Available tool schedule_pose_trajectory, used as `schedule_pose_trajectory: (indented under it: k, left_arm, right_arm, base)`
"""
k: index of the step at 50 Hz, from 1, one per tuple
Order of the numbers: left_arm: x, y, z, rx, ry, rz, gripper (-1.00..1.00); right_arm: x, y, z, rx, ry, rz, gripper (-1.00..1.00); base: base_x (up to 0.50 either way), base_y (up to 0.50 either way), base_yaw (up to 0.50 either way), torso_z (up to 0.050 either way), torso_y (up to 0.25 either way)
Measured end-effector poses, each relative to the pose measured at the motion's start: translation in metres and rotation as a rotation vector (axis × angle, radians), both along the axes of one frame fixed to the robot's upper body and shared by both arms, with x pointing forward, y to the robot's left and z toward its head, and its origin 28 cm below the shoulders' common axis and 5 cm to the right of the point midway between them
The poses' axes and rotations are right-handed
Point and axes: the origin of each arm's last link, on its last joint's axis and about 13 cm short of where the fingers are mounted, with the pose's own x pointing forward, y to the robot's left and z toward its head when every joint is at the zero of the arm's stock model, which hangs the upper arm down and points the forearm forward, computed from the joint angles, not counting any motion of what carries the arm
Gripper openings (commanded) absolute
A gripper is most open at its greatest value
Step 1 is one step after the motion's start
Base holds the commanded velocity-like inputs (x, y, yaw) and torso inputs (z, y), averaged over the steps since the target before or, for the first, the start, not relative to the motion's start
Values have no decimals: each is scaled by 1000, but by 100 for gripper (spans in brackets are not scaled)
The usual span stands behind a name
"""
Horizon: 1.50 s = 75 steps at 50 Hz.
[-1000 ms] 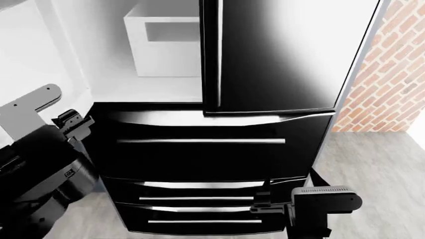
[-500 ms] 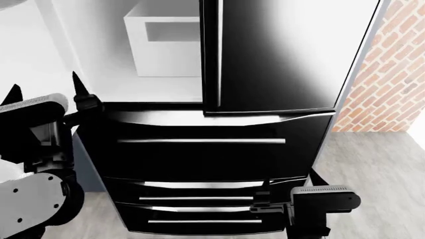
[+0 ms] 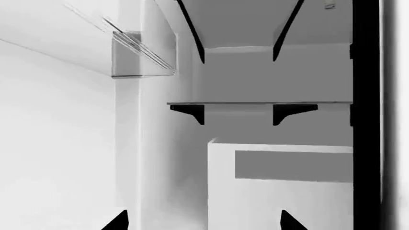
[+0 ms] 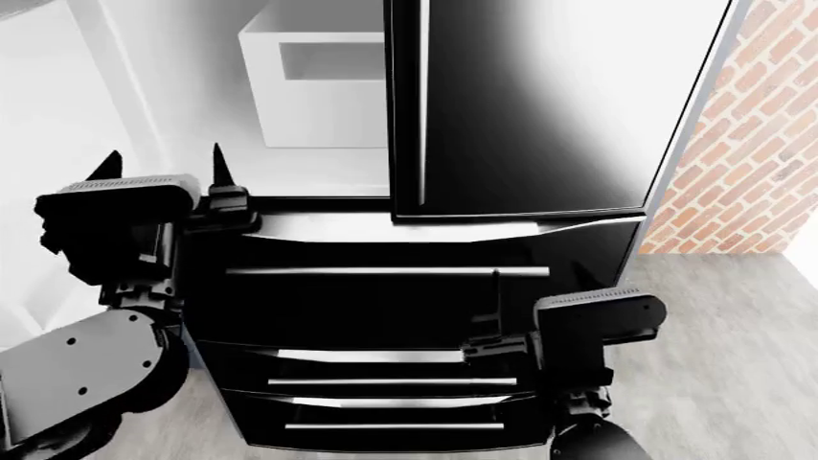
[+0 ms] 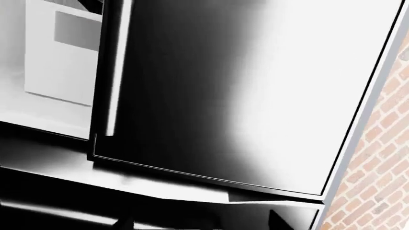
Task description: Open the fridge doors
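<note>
The fridge doors filled the upper middle of the head view: the right fridge door (image 4: pixel 537 105) was shut, glossy black, with its thin silver handle (image 4: pixel 422 101) running down its left edge, while the left fridge door was swung out of the way, leaving the white fridge interior (image 4: pixel 192 144) exposed. Inside stood a white bin (image 4: pixel 313 91), and the left wrist view showed shelves on black brackets (image 3: pixel 259 103) above it. Below the doors, wide black drawer fronts (image 4: pixel 383 297) with horizontal silver handles stacked down toward the floor. The left gripper (image 4: pixel 160 172) hovered at the interior's lower left corner, its jaws spread apart with nothing between them, two dark fingertips (image 4: pixel 217 163) pointing into the fridge. The right gripper (image 4: pixel 492 316) hung low in front of the drawer fronts, well below the shut door; whether its jaws were open or closed could not be told. A red brick wall (image 4: pixel 754 134) rose just right of the fridge, and grey wood-grain floor (image 4: pixel 715 364) spread beneath.
</note>
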Motion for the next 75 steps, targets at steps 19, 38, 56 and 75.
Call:
schedule_pose_trajectory:
  k: [19,38,56,75]
  left_arm:
    - [18,-2,-1,-34,111,43,100]
    - [24,1,-5,-49,146,62,100]
    - [28,2,-12,-60,168,58,100]
    - [31,3,-18,-65,179,58,100]
  right_arm:
    - [52,16,53,-32,-35,110,100]
    - [116,31,96,-38,-46,188,100]
    - [170,44,132,-9,-40,261,100]
    - [191,56,141,-5,8,323,100]
  base:
    - [0,0,0,0,0]
    - [0,0,0,0,0]
    - [0,0,0,0,0]
    - [0,0,0,0,0]
